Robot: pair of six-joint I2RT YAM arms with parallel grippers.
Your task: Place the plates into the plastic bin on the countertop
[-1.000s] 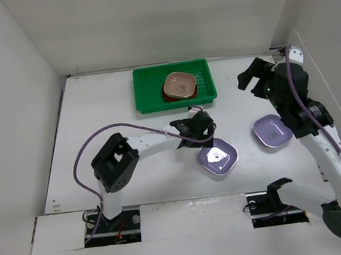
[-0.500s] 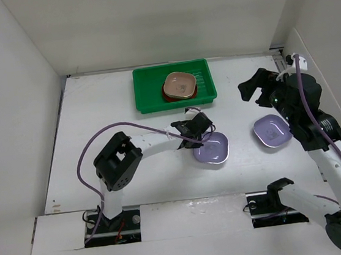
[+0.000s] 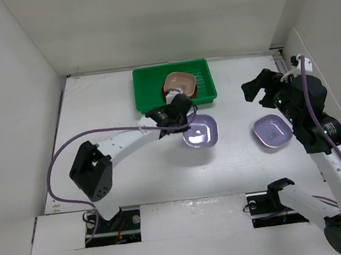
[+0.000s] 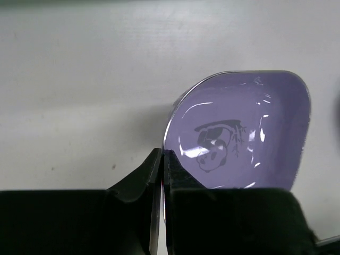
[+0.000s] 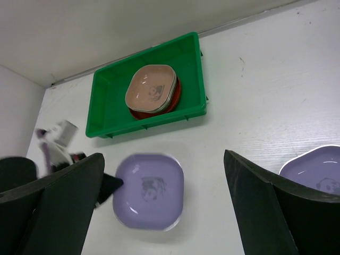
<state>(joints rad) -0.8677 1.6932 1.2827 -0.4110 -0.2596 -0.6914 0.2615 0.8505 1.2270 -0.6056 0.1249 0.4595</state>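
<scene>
My left gripper (image 3: 180, 119) (image 4: 162, 153) is shut on the rim of a lavender plate (image 3: 200, 131) (image 4: 239, 133) (image 5: 150, 190) with a panda motif, just in front of the green plastic bin (image 3: 148, 96) (image 5: 106, 101). It hangs slightly above the white countertop (image 3: 107, 110). Inside the bin a pinkish-brown plate (image 3: 181, 82) (image 5: 151, 87) lies on a red plate (image 5: 174, 101). A second lavender plate (image 3: 272, 131) (image 5: 316, 170) rests on the countertop at the right. My right gripper (image 3: 257, 90) (image 5: 163, 155) is open and empty, raised left of and behind that plate.
White walls (image 3: 24, 89) enclose the countertop on the left, back and right. The left end of the bin's ribbed floor (image 5: 114, 95) is bare. The left arm's purple cable (image 3: 58, 171) loops over the left side of the countertop.
My left gripper shut on the lavender plate's rim, then carried it up and left toward the bin. The right arm shifted slightly, its jaws still open.
</scene>
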